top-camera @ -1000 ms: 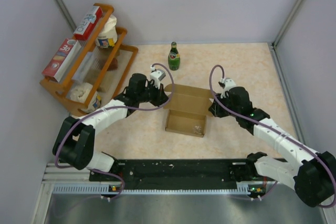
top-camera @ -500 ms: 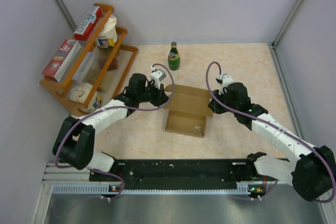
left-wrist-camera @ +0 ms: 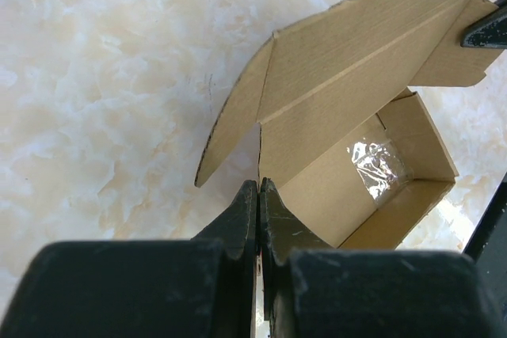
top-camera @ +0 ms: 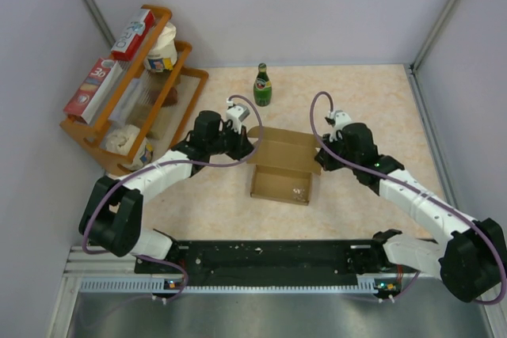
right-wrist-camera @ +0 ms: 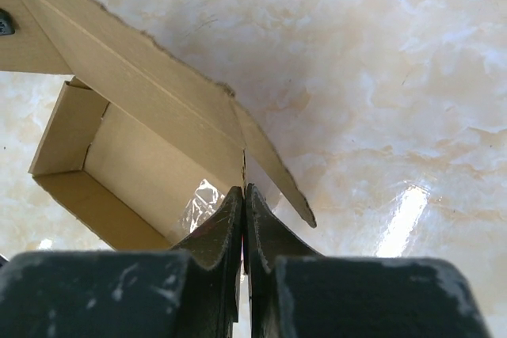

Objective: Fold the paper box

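The paper box (top-camera: 281,170) is found near the middle of the bench (top-camera: 372,96), between the two arms, and is judged to be partly folded. A shallow tray is already formed: its floor and upright walls are seen in both wrist views, and a patch of clear tape (left-wrist-camera: 379,165) is noted on the inside of the floor. The lid panel (top-camera: 288,145) is not yet closed; it is raised and leans away toward the far side, so the tray is left open on top. A side flap (left-wrist-camera: 231,131) at the left end of the lid and its counterpart (right-wrist-camera: 273,165) at the right end are splayed outward and are not tucked in. The left tool (left-wrist-camera: 259,186) is clenched, with the cardboard edge at the left hinge corner pinched between its tips. The right tool (right-wrist-camera: 243,191) is likewise clenched on the edge at the right hinge corner. The box is thus held at both ends of the hinge line. What is left, in the inspector's judgement, is for the two flaps to be turned inward, the lid to be brought down over the tray, and its front edge to be tucked in. Whether any front tuck tab is present cannot be told from these views.
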Motion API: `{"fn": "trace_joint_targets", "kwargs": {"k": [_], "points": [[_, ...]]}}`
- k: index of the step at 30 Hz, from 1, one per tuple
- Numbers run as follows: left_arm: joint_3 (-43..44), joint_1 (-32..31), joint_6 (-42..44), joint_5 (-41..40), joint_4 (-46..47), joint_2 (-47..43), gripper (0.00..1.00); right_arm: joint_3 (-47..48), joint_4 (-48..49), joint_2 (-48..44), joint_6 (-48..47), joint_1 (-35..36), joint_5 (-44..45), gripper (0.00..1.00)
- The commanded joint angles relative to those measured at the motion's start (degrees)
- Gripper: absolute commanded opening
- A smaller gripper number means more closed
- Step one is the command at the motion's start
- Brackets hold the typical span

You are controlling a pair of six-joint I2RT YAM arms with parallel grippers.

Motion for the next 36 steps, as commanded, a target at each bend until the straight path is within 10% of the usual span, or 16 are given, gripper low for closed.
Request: {"fn": "trace_joint_targets", "kwargs": {"k": [1,17,36], "points": [[1.6,-0.4,-3.1,-3.8,3.6,-3.5,0.00,3.8,1.0,-1.3,1.3,0.6,1.4,0.00],[-1.8,-17.0,-14.9,-38.3,12.4,-4.4,0.00,3.9,8.9,-1.2,8.9,4.7,17.3,0.00],[-1.3,-27.9,-9.2,-50.1,15.0,1.3,0.03,-4.9,19.6,-2.7,7.2,13.5,24.7,0.00]]}}
